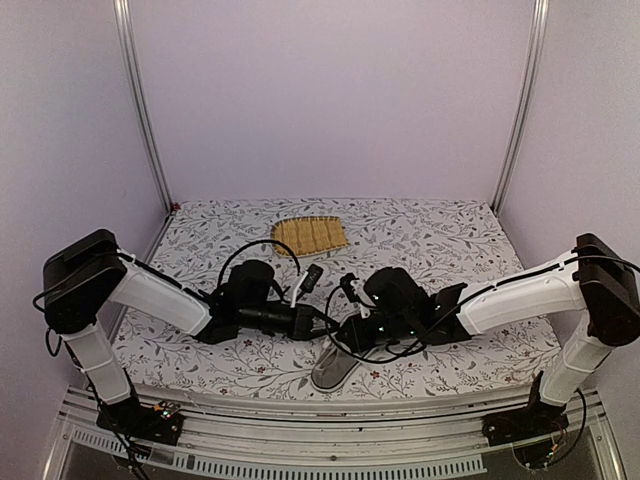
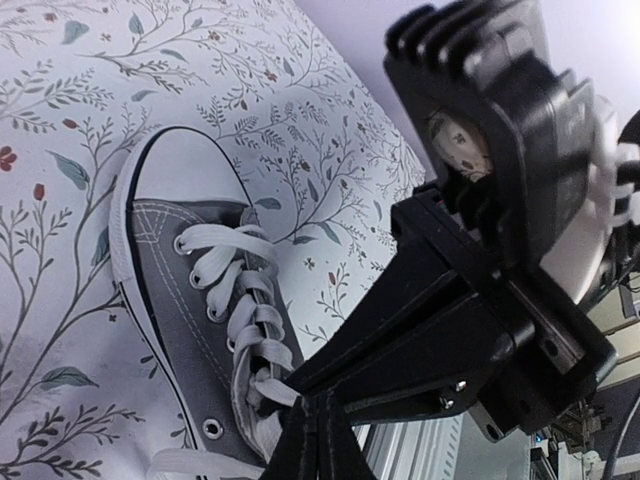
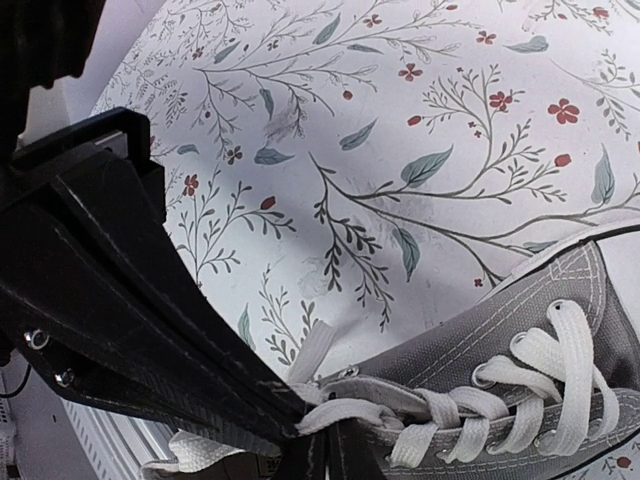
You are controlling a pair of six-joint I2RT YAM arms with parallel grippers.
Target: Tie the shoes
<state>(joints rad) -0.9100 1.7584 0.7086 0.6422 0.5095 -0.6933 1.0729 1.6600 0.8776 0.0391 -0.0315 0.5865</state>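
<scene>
The grey sneaker lies near the table's front edge, mostly hidden under both grippers in the top view. In the left wrist view the sneaker shows its white toe cap and white laces. My left gripper is shut on a lace strand at the top eyelets. My right gripper is shut on a lace by the sneaker's opening. The two grippers meet tip to tip over the sneaker; in the top view the left gripper sits beside the right gripper.
A yellow woven mat lies at the back of the floral tablecloth. Metal frame posts stand at the back corners. The table's front edge runs just below the sneaker. A loose lace end trails toward that edge.
</scene>
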